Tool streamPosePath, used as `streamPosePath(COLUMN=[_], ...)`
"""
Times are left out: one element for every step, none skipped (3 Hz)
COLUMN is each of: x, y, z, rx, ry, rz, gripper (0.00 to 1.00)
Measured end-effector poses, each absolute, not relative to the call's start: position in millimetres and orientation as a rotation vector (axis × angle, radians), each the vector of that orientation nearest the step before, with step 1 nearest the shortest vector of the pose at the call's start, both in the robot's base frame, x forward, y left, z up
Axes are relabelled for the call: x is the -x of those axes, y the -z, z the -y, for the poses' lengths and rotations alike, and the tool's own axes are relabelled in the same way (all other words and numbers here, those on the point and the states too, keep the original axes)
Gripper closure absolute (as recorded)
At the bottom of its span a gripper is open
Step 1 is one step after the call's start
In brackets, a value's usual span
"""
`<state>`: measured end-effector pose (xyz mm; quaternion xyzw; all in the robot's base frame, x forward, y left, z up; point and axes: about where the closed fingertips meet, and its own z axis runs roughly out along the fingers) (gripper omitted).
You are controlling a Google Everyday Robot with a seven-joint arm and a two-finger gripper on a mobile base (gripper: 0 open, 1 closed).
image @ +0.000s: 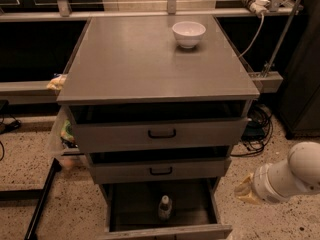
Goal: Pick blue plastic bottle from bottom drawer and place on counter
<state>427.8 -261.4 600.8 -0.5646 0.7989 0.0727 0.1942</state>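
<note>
The blue plastic bottle, clear with a white cap, stands upright in the open bottom drawer, near the middle of its dark inside. The grey counter is the cabinet's top. My gripper shows as a yellowish end on the white arm at the lower right. It hangs outside the cabinet, to the right of the bottom drawer and slightly above the bottle.
A white bowl sits at the back right of the counter. The two upper drawers with black handles are pulled out slightly. Cables lie on the floor to the right. A plastic bag hangs at the cabinet's left.
</note>
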Motion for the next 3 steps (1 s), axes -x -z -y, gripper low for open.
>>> streamPosePath(x=[-427, -427, -445], y=[-601, -583, -542], z=[261, 255, 235], rx=[1.586, 1.6, 1.617], ry=[-0.207, -0.167, -0.145], rz=[-2.242, -2.163, -2.004], gripper=[1.0, 1.0, 1.0])
